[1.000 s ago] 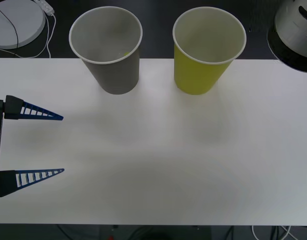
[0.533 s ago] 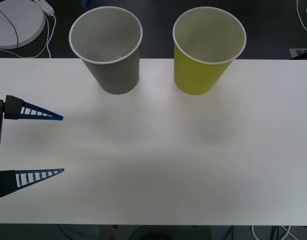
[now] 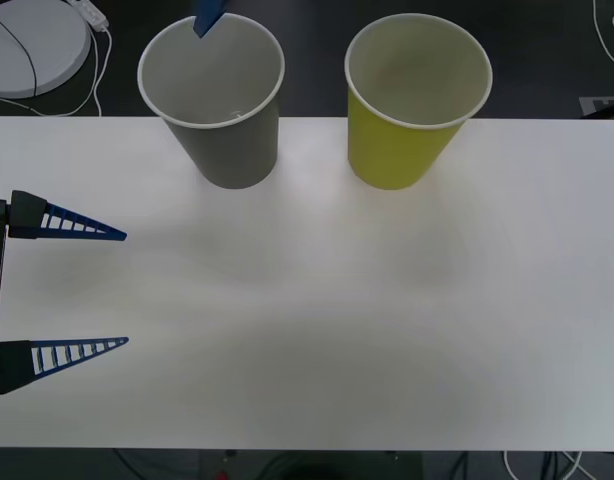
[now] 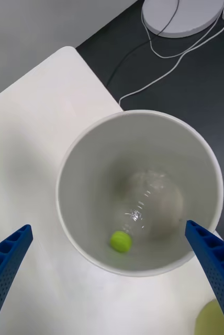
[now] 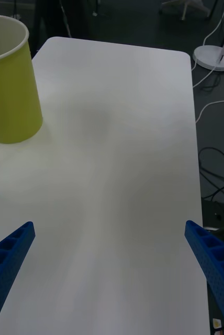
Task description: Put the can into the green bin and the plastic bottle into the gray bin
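Note:
The gray bin (image 3: pixel 211 95) stands at the table's far edge on the left, and the green bin (image 3: pixel 417 100) stands beside it on the right. Seen from straight above in the right wrist view, the gray bin (image 4: pixel 91 157) holds the plastic bottle (image 4: pixel 143 201), which lies inside with its lime-green cap low. My right gripper (image 4: pixel 109 229) hangs open over this bin; one blue fingertip (image 3: pixel 206 19) shows above its rim. My left gripper (image 3: pixel 122 288) is parked open at the table's left side, and the left wrist view faces the green bin (image 5: pixel 10 89). The can is out of view.
A white round base (image 3: pixel 32 45) with a cable lies on the dark floor beyond the table's far left corner. The white table (image 3: pixel 317 330) stretches bare in front of the bins. Cables run over the floor past the table edge (image 5: pixel 216 172).
A blue finger of my right gripper has come into the front view over the gray bin. The dark rounded shape at the top right a second ago is gone. The left arm stayed put.

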